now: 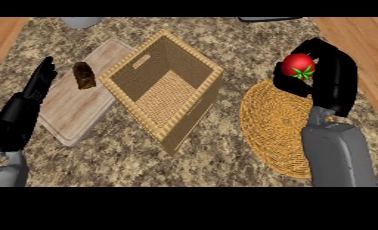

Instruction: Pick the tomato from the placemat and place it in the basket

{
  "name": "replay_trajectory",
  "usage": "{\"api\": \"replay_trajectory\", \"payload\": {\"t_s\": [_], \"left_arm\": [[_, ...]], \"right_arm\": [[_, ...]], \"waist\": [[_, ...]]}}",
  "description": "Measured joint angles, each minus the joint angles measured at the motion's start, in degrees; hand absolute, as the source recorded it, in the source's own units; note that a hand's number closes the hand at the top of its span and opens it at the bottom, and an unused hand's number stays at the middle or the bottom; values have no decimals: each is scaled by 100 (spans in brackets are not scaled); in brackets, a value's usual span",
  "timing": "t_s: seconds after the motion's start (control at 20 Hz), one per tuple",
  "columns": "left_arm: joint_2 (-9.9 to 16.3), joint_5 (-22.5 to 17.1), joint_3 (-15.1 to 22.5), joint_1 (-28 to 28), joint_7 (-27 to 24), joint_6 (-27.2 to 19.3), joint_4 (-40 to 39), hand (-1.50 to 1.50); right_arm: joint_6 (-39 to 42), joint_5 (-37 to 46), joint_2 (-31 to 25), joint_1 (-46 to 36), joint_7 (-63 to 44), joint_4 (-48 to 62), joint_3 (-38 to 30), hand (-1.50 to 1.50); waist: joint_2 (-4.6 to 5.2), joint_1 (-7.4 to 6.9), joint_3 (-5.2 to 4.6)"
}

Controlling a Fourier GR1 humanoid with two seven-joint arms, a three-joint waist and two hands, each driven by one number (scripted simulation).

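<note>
My right hand (325, 76) curls round the tomato (298, 67) at 3 o'clock, above the placemat (273, 124). The basket (164, 91) holds nothing. My left hand (29, 96) is spread.

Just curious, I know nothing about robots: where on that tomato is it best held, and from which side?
Around its round red sides, coming from the right, as the right robot hand does now: fingers curl round the tomato. The green stem faces the camera, so it's probably best to leave that face free. The basket lies to its left.
</note>
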State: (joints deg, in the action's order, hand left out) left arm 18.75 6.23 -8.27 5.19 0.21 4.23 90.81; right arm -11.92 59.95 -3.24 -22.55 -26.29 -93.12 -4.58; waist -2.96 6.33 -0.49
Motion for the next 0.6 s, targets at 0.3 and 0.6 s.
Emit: {"api": "replay_trajectory", "payload": {"t_s": [0.3, 0.6], "left_arm": [[-65, 17, 157, 201, 26, 62, 23, 0], [-190, 80, 344, 412, 2, 91, -29, 0]], "right_arm": [[1211, 388, 247, -836, -1807, -1547, 946, 150], [2146, 385, 294, -2293, -3561, -1847, 1692, 150]], "waist": [[102, -296, 11], [201, -571, 23]]}}
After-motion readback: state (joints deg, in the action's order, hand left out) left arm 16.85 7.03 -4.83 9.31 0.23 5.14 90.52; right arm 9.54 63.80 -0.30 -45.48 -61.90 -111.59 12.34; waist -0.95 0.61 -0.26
